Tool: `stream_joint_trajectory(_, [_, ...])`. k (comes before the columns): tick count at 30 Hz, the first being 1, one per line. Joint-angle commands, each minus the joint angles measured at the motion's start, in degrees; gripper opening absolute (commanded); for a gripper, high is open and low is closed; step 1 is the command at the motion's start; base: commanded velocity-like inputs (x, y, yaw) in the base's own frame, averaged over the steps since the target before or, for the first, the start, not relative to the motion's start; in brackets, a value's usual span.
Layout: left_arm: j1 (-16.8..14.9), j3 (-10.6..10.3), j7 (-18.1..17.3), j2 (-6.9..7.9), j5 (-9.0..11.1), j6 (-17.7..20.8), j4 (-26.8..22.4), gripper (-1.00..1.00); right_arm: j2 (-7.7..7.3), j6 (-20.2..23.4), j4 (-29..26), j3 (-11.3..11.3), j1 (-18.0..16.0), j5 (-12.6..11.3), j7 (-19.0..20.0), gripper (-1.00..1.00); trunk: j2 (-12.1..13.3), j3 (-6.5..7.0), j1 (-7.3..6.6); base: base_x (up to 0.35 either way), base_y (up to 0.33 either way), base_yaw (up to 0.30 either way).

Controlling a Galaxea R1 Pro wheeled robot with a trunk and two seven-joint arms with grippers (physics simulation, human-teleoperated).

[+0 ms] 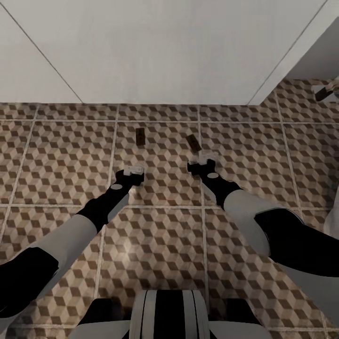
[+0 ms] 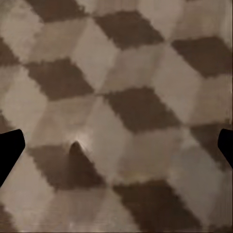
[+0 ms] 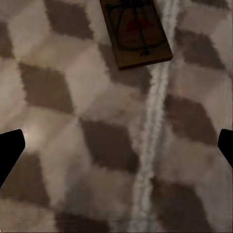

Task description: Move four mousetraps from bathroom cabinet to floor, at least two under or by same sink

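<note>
Both arms reach forward and down from the bottom corners of the head view, forearms angled inward toward the middle of the floor [image 1: 66, 155]. The left gripper [image 1: 136, 170] hovers low over the cube-pattern tiles; in its wrist view the fingers [image 2: 9, 153] sit at the frame's far edges with bare floor between them, so it is spread wide and holds nothing. The right gripper [image 1: 202, 162] is likewise spread and holds nothing, its fingers [image 3: 9, 150] wide apart over a grout line. Two mousetraps lie flat on the floor: one [image 1: 140, 135] at about 12 o'clock from the left gripper, the other [image 1: 193, 141] at about 11 o'clock from the right gripper, just beyond its tips.
</note>
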Motion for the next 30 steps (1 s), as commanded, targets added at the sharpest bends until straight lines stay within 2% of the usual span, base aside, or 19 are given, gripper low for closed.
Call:
stream_joint_trajectory(1, [0.0, -0.5, 0.5, 0.1, 0.4, 0.2, -0.2, 1.0, 0.0, -0.1, 0.1, 0.3, 0.0, 0.1, -0.3, 1.0, 0.0, -0.03, -0.04, -0.335, 0.0, 0.0])
stream_joint_trajectory(30, [0.0, -0.5, 0.5, 0.1, 0.4, 0.2, -0.2, 1.0, 0.01, -0.1, 0.1, 0.3, 0.0, 0.1, -0.3, 1.0, 0.0, -0.03, -0.04, -0.331, 0.0, 0.0])
